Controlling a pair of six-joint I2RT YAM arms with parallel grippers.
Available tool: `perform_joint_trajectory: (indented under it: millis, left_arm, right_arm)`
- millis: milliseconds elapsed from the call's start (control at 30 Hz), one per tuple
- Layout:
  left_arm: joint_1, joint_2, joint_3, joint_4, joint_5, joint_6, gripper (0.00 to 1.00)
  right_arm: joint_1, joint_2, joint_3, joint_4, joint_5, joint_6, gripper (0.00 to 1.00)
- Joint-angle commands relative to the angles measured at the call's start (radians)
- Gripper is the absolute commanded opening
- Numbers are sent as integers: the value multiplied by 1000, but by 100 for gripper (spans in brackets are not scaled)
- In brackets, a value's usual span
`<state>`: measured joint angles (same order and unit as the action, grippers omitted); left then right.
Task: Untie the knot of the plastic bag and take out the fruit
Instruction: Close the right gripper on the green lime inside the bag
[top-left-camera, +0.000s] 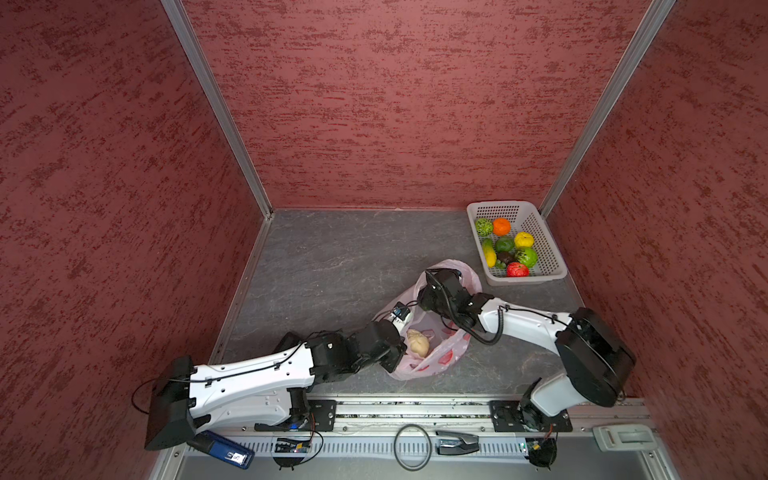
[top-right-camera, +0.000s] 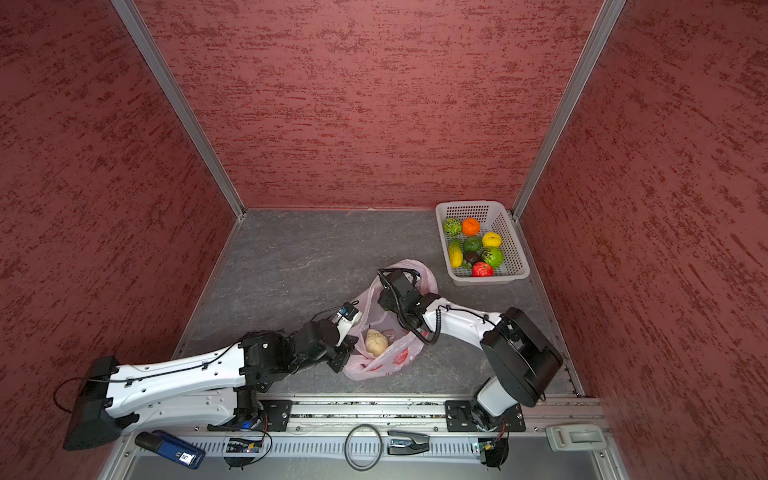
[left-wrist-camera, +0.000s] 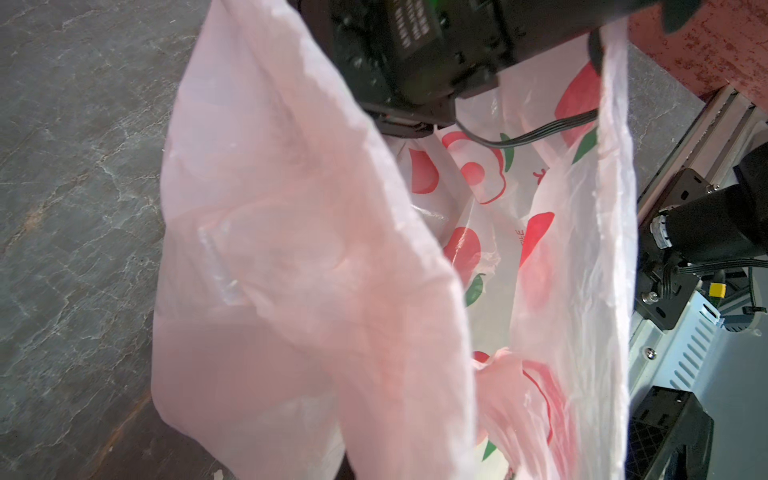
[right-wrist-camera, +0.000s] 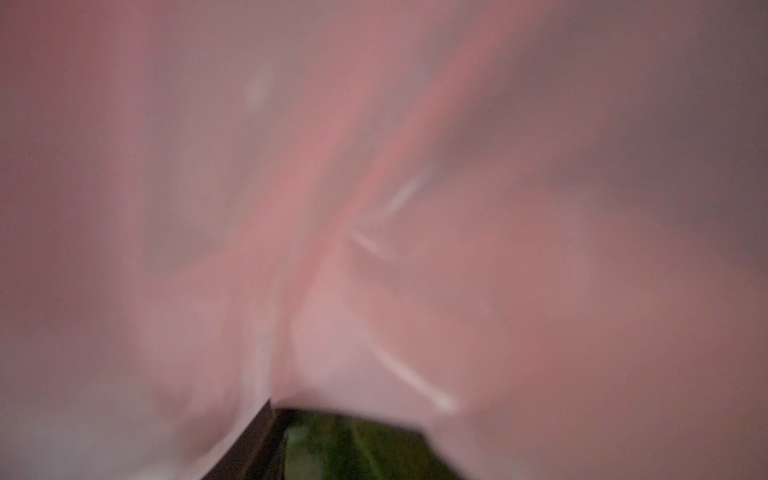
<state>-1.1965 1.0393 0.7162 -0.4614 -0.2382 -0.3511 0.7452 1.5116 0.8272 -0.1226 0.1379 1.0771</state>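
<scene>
- Both top views look down on a grey marbled desk (top-left-camera: 332, 270) (top-right-camera: 286, 270). Red textured walls (top-left-camera: 395, 104) close it in at the left, top and right. A metal rail (top-left-camera: 415, 409) along its lower edge carries both arm bases.
- The plastic bag (top-left-camera: 446, 357) (top-right-camera: 397, 358) lies just right of centre in the lower half of the frame. It runs diagonally between the two arms with its mouth open. Its lower end stops short of the rail.
- A beige fruit (top-left-camera: 417, 343) (top-right-camera: 376, 341) lies inside the bag, near the lower end.
- The left gripper (top-left-camera: 402, 337) (top-right-camera: 354, 338) comes in from the lower left and has its fingers closed on the bag's left rim. In the left wrist view, lifted pink film (left-wrist-camera: 291, 249) hides them.
- The right gripper (top-left-camera: 424, 298) (top-right-camera: 382, 300) reaches from the right into the bag's upper end. Its fingers are buried in film, so I cannot tell how wide they stand.
- The right wrist view is blurred pink film (right-wrist-camera: 374, 166). A green shape (right-wrist-camera: 353, 449) at its lower edge cannot be identified.
- A white basket (top-left-camera: 544, 253) (top-right-camera: 513, 249) fills the desk's upper right corner, close to the right wall. It is near the bag's upper end but not touching it. It holds a red strawberry (top-left-camera: 517, 269), an orange mandarin (top-left-camera: 501, 226), and yellow and green pieces.
- The open room is on the left and upper-centre of the desk.
</scene>
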Motion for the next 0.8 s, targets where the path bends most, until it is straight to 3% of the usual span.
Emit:
perform_joint_trajectory:
  millis: [0, 400, 600, 767]
  left_arm:
    - [12, 20, 3, 21, -9, -1, 0]
    - [24, 52, 17, -16, -46, -11, 0]
    - [25, 65, -9, -18, -28, -26, 0]
    - [10, 129, -2, 18, -12, -23, 0]
  right_arm:
    - [34, -80, -13, -21, -47, 18, 51]
    - [86, -178, -85, -118, -97, 11, 53]
    - [86, -182, -112, -175, -85, -23, 71]
    - [85, -129, -72, -203, -87, -62, 79]
